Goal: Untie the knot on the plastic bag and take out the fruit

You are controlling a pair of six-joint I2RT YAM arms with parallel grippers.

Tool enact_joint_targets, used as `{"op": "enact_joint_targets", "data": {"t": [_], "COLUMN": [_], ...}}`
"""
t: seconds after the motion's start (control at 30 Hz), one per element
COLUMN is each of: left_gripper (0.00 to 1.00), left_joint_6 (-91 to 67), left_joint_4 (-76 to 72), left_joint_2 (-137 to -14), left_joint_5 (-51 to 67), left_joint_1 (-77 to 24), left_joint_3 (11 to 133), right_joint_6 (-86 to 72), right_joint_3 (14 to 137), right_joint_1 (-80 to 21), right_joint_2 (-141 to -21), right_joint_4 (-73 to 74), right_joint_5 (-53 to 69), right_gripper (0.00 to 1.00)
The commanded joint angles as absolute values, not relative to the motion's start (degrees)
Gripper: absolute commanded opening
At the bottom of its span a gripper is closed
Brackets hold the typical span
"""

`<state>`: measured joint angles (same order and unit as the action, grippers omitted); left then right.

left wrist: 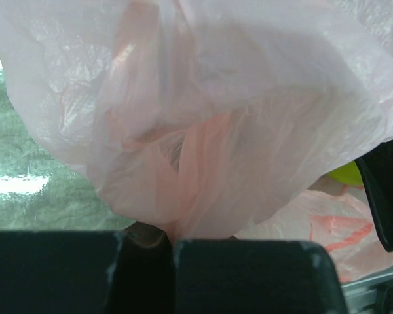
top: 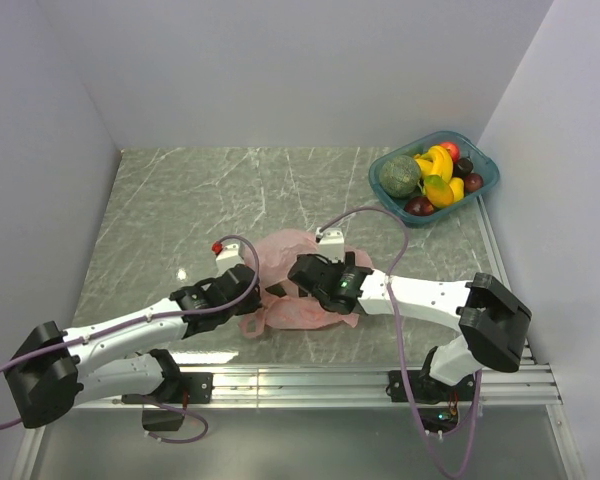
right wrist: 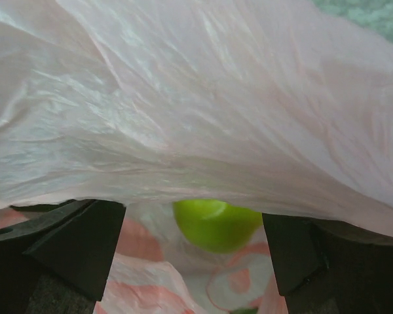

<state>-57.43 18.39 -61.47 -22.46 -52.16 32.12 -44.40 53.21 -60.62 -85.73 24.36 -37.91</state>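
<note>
Jaws, L: left gripper [left wrist: 170, 243] fully closed, pinching a bunched fold of the plastic bag [left wrist: 203, 118] at bottom centre of the left-wrist view.
Jaws, R: right gripper [right wrist: 193, 258] spread wide, gripping nothing; bag film drapes over both fingers.
Item 1: pink bag, crumpled, centre of top view on table [top: 160, 200], betw. the 2 grippers.
Item 2: lime-green fruit [right wrist: 216, 224], 1 pc, inside bag, seen betw. R fingers.
Knot: cannot make out.
Item 3: teal tray [top: 487, 182], upper right, w/ assorted fruit.
</note>
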Motion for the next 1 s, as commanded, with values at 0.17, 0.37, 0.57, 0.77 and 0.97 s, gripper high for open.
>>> {"op": "enact_joint_targets", "data": {"t": [0.17,0.37,0.57,0.77,0.97], "left_gripper": [0.00,0.01,0.01,0.00,0.01], "left_joint_6": [-55.1,-54.4,-54.5,-54.8,-54.8], "left_joint_4": [19.2,18.7,18.4,19.0,18.7], "left_joint_2": [-59.2,-59.9,-59.4,-58.1,-58.4], "left_joint_5": [-19.9,-19.2,-19.0,-19.5,-19.3], "left_joint_1": [-52.1,-52.1,-52.1,-52.1,-52.1], "left_joint_3": [33.5,33.4,33.0,32.4,32.3], "right_joint_6": [-46.2,-46.5,-49.7,-49.4,-51.7], "right_joint_3": [51.0,49.0,47.4,44.8,43.7], "right_joint_1": [-60.9,-60.2,-59.5,-58.0,-57.7], "right_joint_2": [-86.7,-89.1,-91.0,-90.4,-90.2], "right_joint_4": [27.4,24.3,18.9,13.0,13.9], "right_joint_5": [-33.1,-31.5,-35.0,-35.9,-39.0], "right_gripper": [0.91,0.93,0.97,1.00,0.63]}}
